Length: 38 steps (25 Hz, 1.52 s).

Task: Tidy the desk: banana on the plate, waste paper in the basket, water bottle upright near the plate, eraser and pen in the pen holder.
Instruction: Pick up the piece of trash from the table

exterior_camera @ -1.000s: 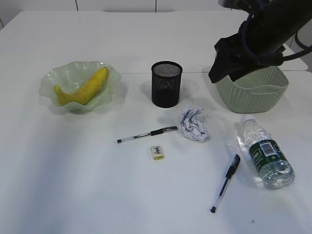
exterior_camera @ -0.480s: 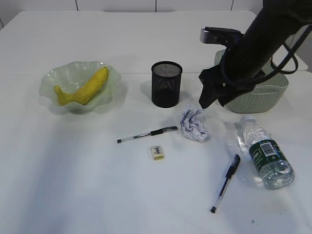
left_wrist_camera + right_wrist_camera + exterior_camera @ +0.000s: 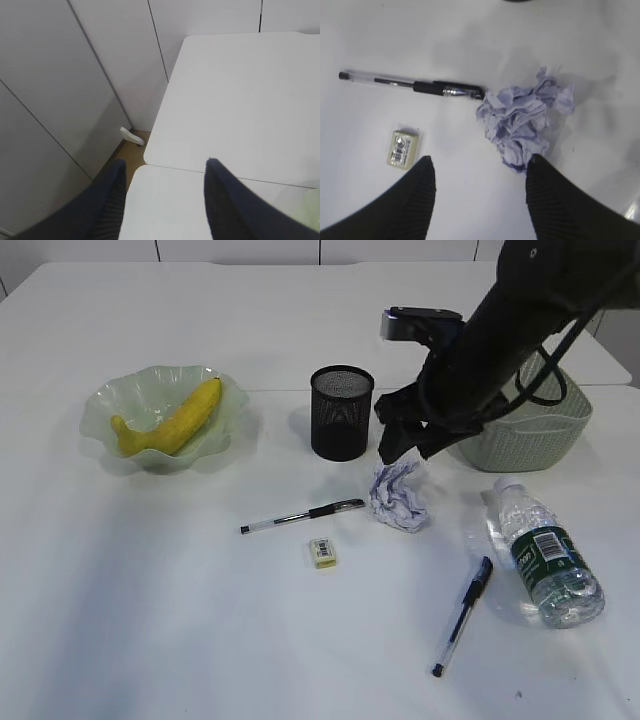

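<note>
Crumpled paper [image 3: 399, 496] lies under the right hand [image 3: 400, 447], open and empty at its 12 o'clock; next, I judge, lower, close, carry to the basket [image 3: 540, 435].

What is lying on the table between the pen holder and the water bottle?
The crumpled paper ball lies between the black pen holder and the water bottle, which is on its side. The exterior view shows it.

Bright, even overhead light gives soft, faint shadows. The white table [image 3: 150, 620] nearly washes out. Below the right gripper [image 3: 480, 200], the crumpled paper [image 3: 522, 122] is sharp; the fingertips [image 3: 420, 175] look dark and slightly blurred.
</note>
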Each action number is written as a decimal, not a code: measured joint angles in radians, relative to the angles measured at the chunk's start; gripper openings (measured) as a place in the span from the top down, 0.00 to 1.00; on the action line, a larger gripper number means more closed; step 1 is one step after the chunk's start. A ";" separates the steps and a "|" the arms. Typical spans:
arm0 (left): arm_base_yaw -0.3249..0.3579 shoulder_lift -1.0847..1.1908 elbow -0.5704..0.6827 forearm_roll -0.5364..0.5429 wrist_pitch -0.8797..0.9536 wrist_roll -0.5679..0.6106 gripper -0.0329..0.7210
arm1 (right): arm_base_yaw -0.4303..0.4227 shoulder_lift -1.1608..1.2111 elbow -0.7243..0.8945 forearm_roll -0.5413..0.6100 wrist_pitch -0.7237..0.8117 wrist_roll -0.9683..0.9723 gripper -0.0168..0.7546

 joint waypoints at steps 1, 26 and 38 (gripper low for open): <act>0.000 0.000 0.000 0.002 0.000 0.000 0.48 | 0.000 0.001 0.000 0.000 -0.017 0.002 0.42; 0.000 0.000 0.000 0.008 0.004 0.000 0.48 | 0.000 0.078 -0.020 -0.078 -0.094 0.075 0.42; 0.000 0.000 0.000 0.008 0.004 0.000 0.48 | 0.000 0.093 -0.024 -0.125 -0.123 0.080 0.42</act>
